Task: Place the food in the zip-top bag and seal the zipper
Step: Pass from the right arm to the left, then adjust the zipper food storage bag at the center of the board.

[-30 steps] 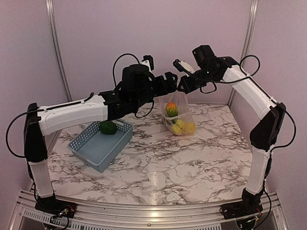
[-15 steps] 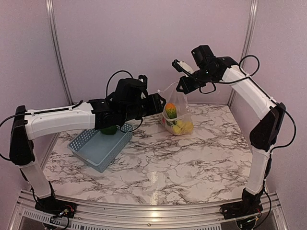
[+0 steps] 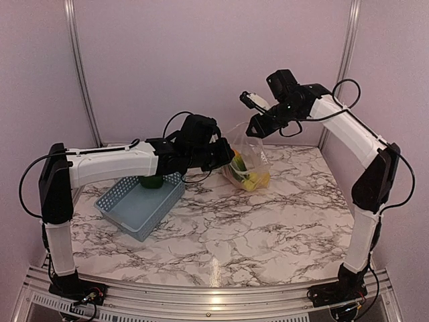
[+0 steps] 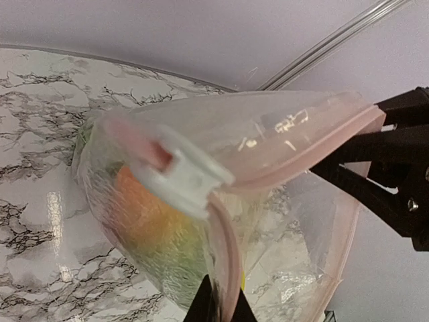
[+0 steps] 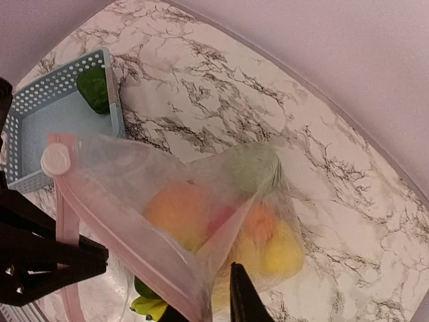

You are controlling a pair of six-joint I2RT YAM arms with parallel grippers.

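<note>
The clear zip-top bag hangs above the marble table between my two grippers, holding food: an orange piece, a yellow one and a green one. Its pinkish zipper arches open, with a white slider at one end. My left gripper is shut on the zipper strip just below the slider, at the bag's left side. My right gripper is at the bag's top right; in its wrist view its jaws stand apart with the bag's corner between them.
A blue-grey slotted basket sits on the table's left side with one green piece in its far corner. The back wall and a metal corner post stand close behind the bag.
My left gripper swung in lower and closed on the bag's zipper edge. My right gripper's jaws have parted, and the bag's top has sagged a little.
</note>
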